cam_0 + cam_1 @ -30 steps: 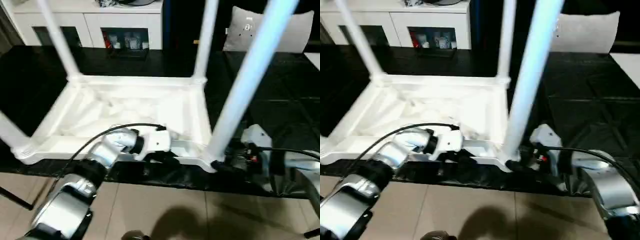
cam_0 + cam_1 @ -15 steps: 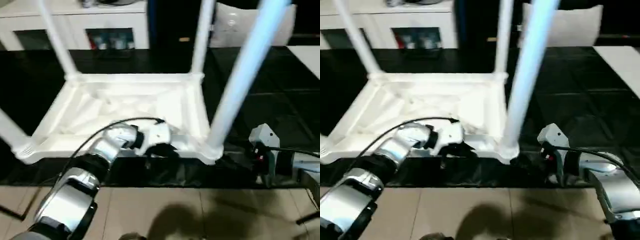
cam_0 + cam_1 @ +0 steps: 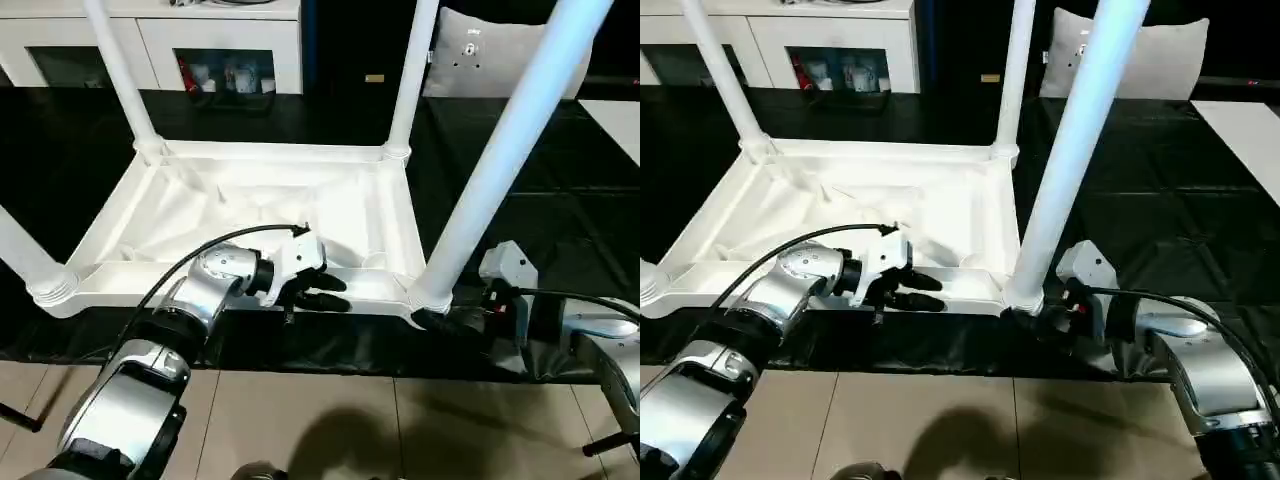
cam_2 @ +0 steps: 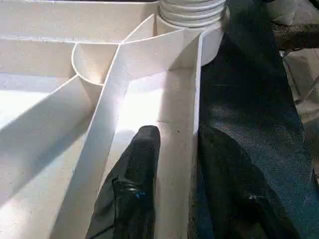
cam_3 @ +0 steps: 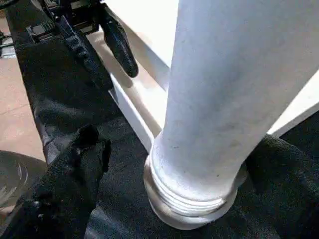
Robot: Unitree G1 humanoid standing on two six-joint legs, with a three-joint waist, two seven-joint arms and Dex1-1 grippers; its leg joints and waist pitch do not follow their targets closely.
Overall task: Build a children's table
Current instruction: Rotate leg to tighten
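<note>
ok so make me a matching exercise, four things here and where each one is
1 left gripper
2 right gripper
3 pillow
4 cabinet

a back right
b open around the near right leg's base
c back left
d astride the table top's near rim

Pairs: 1-d, 2-b, 3-a, 4-c
</note>
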